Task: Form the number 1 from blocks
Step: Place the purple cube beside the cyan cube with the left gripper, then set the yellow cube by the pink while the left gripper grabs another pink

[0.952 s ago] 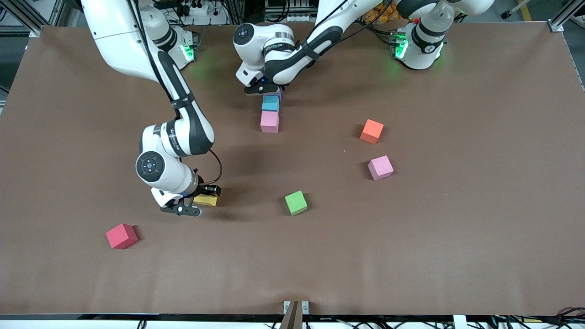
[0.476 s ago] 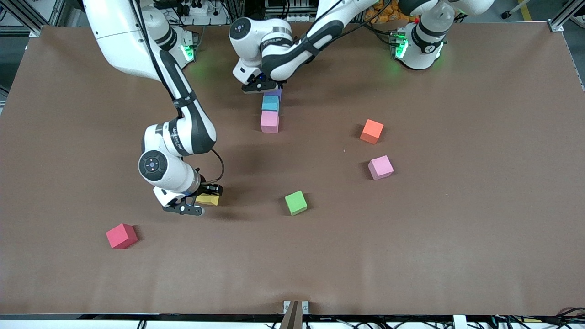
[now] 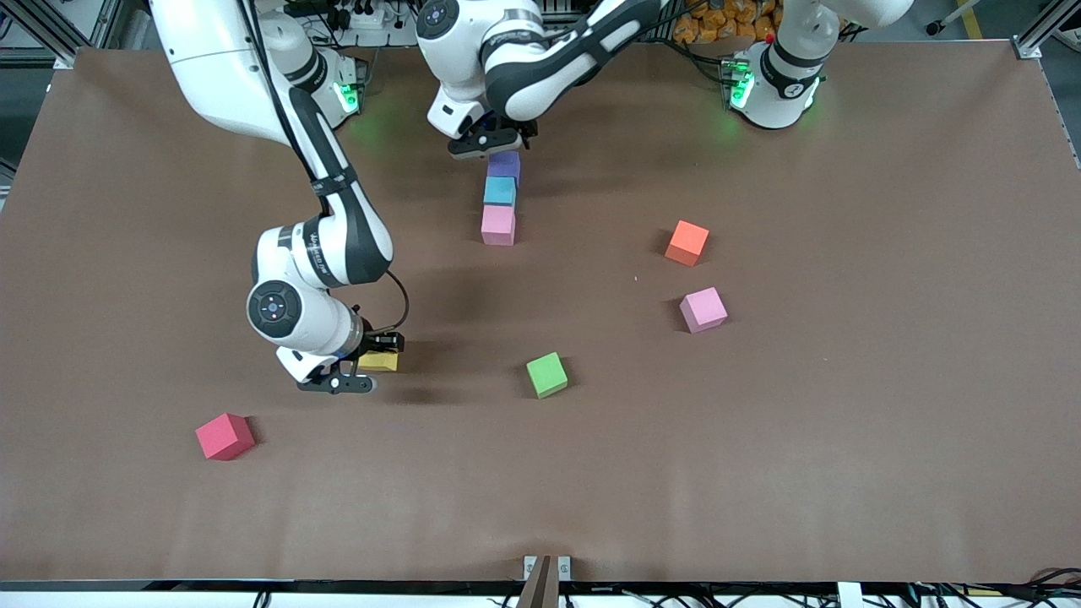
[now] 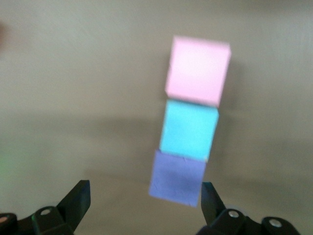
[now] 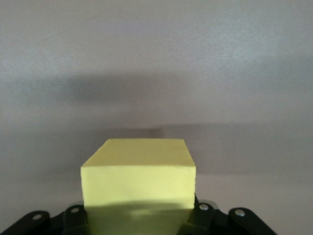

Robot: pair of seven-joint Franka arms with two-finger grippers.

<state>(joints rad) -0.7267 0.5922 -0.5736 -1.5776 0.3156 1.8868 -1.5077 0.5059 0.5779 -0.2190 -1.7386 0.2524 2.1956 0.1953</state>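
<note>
While the column waits for its next piece, the scene reads across the front view as follows.
Red cube (image 3: 225,436): lies loose toward the right arm's end, not part of the figure.
Right gripper (image 3: 365,361): pinched onto the yellow block (image 3: 379,361), low over the table (image 3: 844,439).
Green cube (image 3: 546,374): nearer the front camera than the column.
Column: purple block (image 3: 504,164), light blue block (image 3: 499,191) and pink block (image 3: 497,225) touch in a line.
Left gripper (image 3: 490,145): fingers spread wide and empty, above the purple block.
Orange cube (image 3: 686,242): just beside the route to the loose pink block (image 3: 703,309).
Risk: a skewed set-down of the yellow block could nudge the line crooked; soft foam may twist in the grip.
</note>
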